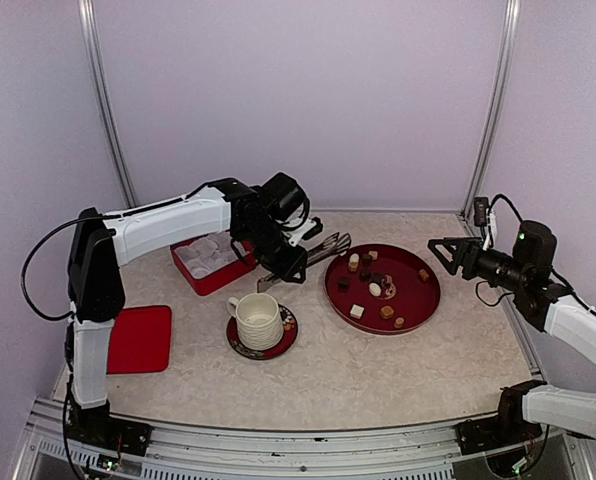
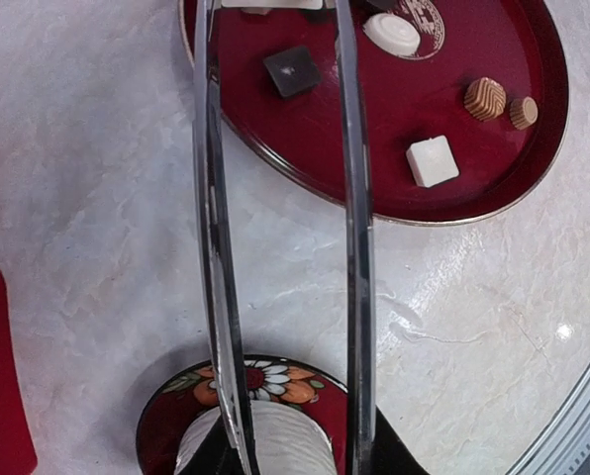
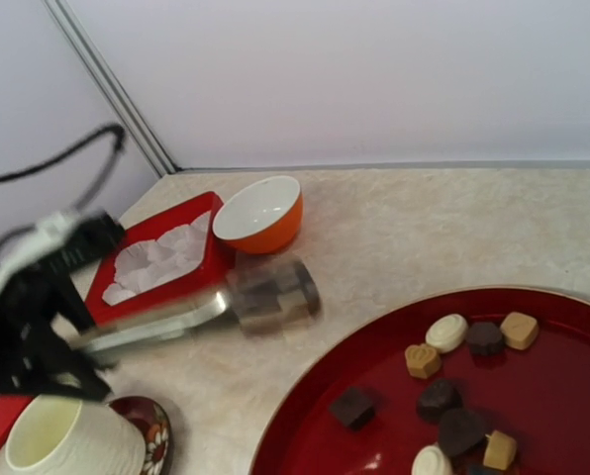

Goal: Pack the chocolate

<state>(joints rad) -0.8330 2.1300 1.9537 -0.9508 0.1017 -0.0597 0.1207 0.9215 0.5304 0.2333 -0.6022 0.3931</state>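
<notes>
Several small chocolates (image 1: 375, 289), dark, tan and white, lie on a round red tray (image 1: 428, 300). My left gripper (image 1: 283, 257) is shut on metal tongs (image 1: 323, 250), whose tips reach the tray's left rim. In the left wrist view the two tong arms (image 2: 357, 247) run up over the tray (image 2: 533, 148), with a dark square piece (image 2: 292, 71) between them, and the gripper (image 2: 285, 465) is at the bottom edge. My right gripper (image 1: 446, 253) is open and empty, hovering right of the tray. Its wrist view shows the chocolates (image 3: 443, 332) and blurred tong tips (image 3: 275, 290).
A red box (image 1: 213, 285) with white paper liners stands behind the left gripper. A white cup (image 1: 258, 318) sits on a flowered saucer (image 1: 290, 325) in front. A red lid (image 1: 138, 338) lies at the left. An orange bowl (image 3: 260, 213) stands beside the box (image 3: 216, 259).
</notes>
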